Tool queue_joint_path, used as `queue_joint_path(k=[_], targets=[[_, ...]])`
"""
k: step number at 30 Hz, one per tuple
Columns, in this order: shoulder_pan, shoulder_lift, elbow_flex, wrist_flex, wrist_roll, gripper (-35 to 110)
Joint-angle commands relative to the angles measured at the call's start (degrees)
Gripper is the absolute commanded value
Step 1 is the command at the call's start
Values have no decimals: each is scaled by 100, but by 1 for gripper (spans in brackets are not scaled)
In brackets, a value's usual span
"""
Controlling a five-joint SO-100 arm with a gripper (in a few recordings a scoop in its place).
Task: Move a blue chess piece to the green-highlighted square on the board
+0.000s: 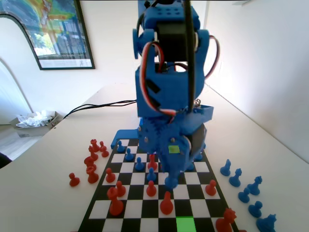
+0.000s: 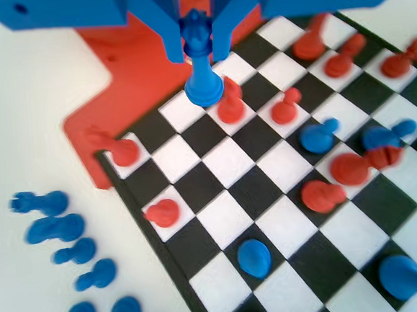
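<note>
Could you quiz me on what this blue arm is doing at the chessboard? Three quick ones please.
1. True or false: the gripper holds a red piece.
2. In the fixed view, the green-highlighted square lies at the board's: A) near edge B) far edge.
3. Fill in: the blue chess piece is gripped by its ____, base hanging free.

Key: 1 false, it holds the blue piece; 2 A; 3 top.
</note>
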Motion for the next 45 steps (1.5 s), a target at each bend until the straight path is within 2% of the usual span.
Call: queue_joint_path(k=[1,11,19,45], targets=[[-158,88,-712,26,-88,1],[-185,-510,-1283,-141,-167,1],[-308,-932,-1459,193,-457,1],[-211,-1283,-1644,-141,-554,1]])
